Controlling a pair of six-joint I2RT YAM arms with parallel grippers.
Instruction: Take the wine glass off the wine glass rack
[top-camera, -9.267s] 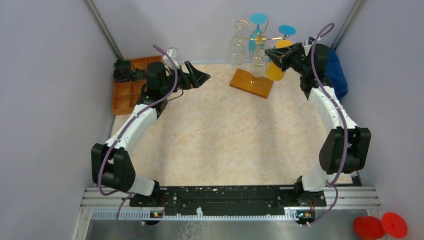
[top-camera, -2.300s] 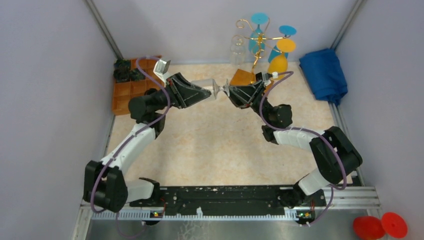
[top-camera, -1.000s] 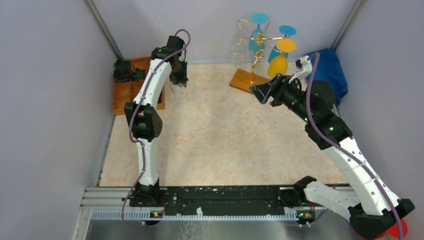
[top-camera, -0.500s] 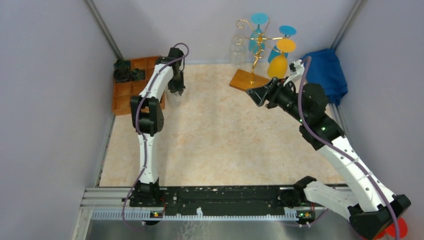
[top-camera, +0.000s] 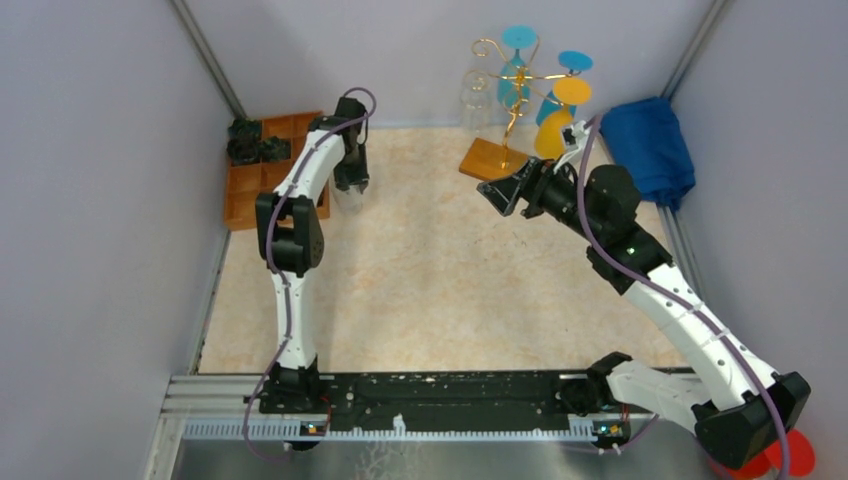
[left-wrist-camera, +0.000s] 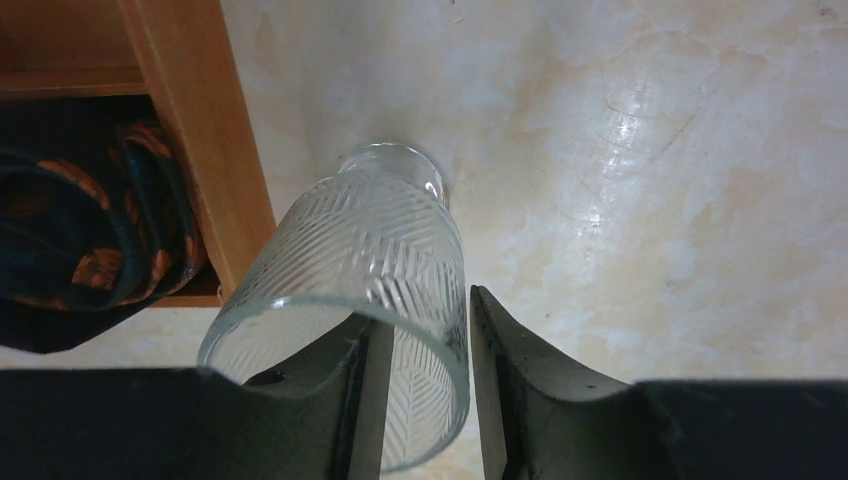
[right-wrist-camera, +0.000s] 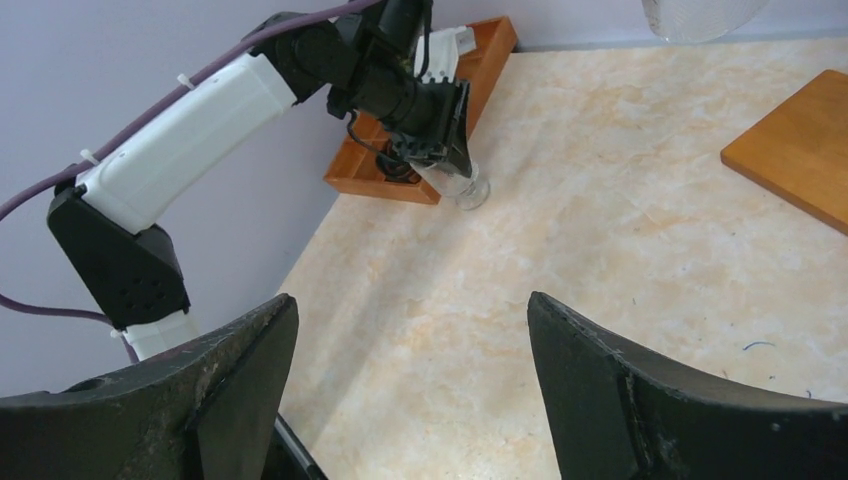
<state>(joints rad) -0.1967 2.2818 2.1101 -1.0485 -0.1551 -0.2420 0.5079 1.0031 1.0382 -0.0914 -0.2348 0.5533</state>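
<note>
Firstly, table (top-camera: 440, 290): marbled beige top, bearing everything listed below.

Rack (top-camera: 487, 157): far centre-right; gold wire on a wooden base. Blue, orange and clear hung glasses (top-camera: 553, 130) dangle bowl-down from its arms, caught by their feet, so each can likely be slid off sideways.

Tray (top-camera: 245, 200): orange, compartmented, far left by the wall; dark items in its far cells.

Cloth (top-camera: 645, 140): blue, bunched, far right.

Glass (left-wrist-camera: 370, 240): clear, herringbone-cut. Off the rack and well apart from it, at far left just beside the tray's right edge. Tilted, foot down at the table, rim up toward the wrist. Whether the foot sits flat cannot be told.

Left gripper (left-wrist-camera: 422, 315): jaws parted, no longer pinching the glass wall at the rim, one finger inside the bowl and one outside. This grip left the foot free to meet the table first. Judged stage: setting down, release under way. A tilted glass may topple if freed early.

Right gripper (right-wrist-camera: 410, 305): jaws spread wide, nothing between them. Hovers just near of the rack base, facing left.
</note>
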